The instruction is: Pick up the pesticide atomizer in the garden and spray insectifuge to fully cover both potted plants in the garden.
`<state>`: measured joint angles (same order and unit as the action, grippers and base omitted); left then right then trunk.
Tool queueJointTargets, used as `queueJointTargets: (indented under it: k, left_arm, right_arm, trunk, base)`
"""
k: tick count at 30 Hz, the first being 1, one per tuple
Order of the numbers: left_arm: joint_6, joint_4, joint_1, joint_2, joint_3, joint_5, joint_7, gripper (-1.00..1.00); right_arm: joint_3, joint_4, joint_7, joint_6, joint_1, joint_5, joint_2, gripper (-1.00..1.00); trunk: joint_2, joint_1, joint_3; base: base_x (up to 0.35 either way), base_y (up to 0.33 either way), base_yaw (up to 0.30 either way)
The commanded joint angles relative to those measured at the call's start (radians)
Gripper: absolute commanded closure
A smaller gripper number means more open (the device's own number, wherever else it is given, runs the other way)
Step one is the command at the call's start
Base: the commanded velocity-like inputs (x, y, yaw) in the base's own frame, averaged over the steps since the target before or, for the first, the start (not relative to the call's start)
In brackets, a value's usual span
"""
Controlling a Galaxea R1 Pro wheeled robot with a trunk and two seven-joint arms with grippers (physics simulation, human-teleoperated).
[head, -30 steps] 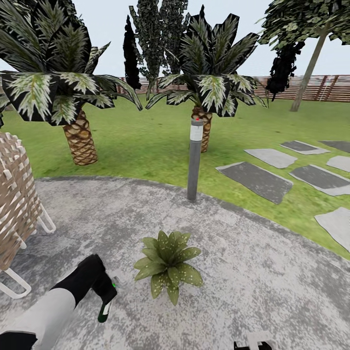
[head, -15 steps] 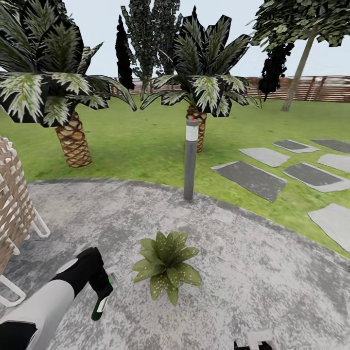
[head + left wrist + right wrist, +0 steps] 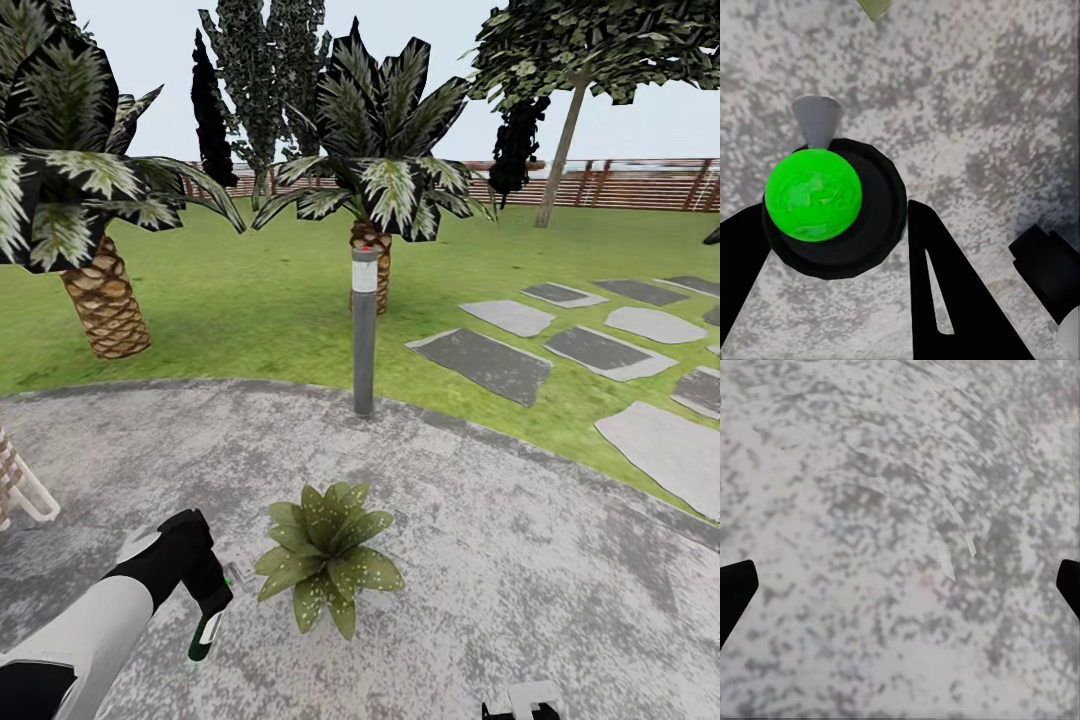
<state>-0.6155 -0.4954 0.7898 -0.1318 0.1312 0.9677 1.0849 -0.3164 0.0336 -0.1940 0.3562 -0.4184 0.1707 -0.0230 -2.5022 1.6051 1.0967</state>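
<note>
- The atomizer (image 3: 207,632) sits in the left gripper (image 3: 212,612), low in the head view, slanting down toward the paving (image 3: 500,560), just beside the plant's leaves
- In the left wrist view the atomizer (image 3: 832,206) is seen end-on, a dark round body with a bright green disc and a grey nozzle, lodged between the two black fingers (image 3: 945,300), which close against it (a firm hold, as far as the view tells)
- The plant (image 3: 322,555), a low rosette of pointed, speckled green leaves, stands on the paving just to the right of the atomizer; its pot is hidden under the leaves
- The right gripper (image 3: 900,585) hangs over bare paving, its dark fingertips at the far edges of the right wrist view, spread wide with nothing between them
- A grey lamp post (image 3: 364,335) stands at the paving's far rim, beyond the plant
- Behind it lie lawn (image 3: 250,310), two palms (image 3: 375,190), stepping stones (image 3: 480,360) to the right and a slatted fence (image 3: 640,185) at the back
</note>
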Motion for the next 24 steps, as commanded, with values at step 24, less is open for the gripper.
queueJointTargets:
  k: [24]
  left_arm:
    - [-0.008,-0.002,0.0,-0.003,0.01,0.013,0.096,1.0]
  right_arm:
    - [-0.008,0.002,-0.004,0.003,0.0,0.011,0.008,-1.0]
  trunk:
    - [0.0,0.0,0.001]
  base:
    - [0.027,0.086,-0.074]
